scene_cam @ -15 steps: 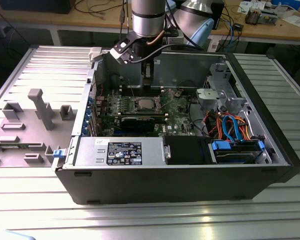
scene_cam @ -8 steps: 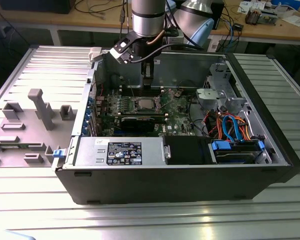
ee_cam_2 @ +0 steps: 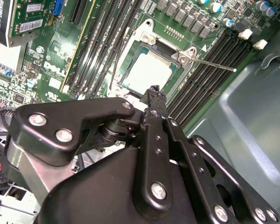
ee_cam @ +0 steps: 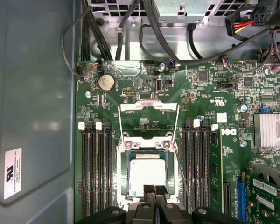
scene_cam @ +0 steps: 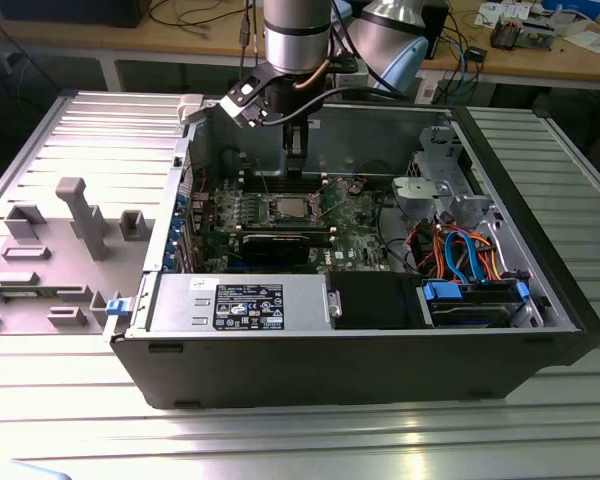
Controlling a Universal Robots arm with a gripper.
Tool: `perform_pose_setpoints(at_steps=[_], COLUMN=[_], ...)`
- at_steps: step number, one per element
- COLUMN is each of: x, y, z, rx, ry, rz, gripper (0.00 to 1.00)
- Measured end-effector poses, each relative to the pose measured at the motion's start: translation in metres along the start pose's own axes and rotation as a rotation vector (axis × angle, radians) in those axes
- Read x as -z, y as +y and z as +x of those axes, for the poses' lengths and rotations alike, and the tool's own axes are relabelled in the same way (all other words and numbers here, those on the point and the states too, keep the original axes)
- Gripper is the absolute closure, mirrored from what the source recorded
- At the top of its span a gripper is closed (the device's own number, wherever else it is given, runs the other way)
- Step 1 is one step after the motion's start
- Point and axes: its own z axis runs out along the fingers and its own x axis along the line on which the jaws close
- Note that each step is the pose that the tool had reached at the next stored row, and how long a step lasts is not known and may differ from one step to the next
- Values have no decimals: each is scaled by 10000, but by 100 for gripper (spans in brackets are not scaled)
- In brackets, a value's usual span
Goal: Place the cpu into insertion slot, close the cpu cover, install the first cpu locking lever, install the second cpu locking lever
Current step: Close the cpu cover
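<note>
Exterior view placed the gripper (scene_cam: 295, 172) at upper middle of the frame, hanging over the green board (scene_cam: 358, 222) inside the open computer case (scene_cam: 330, 370). In both wrist views its fingers were pressed together on nothing, tips just over the chip's edge. The chip (ee_cam: 147, 170) lay flat in the socket (ee_cam: 122, 177); the cover (ee_cam: 147, 106) looked tipped back, open. I judged the hazards to be a low pass scraping or skewing the chip, or the tips snagging the thin lever (ee_cam_2: 214, 65).
</note>
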Motion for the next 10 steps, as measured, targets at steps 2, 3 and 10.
perform_pose_setpoints(at_steps=[2, 3, 10], x=[-2, -2, -3], y=[17, 28, 42], z=[1, 0, 1], rx=[0, 0, 0], ry=[2, 2, 2], rz=[-1, -2, -2], gripper=[89, 89, 89])
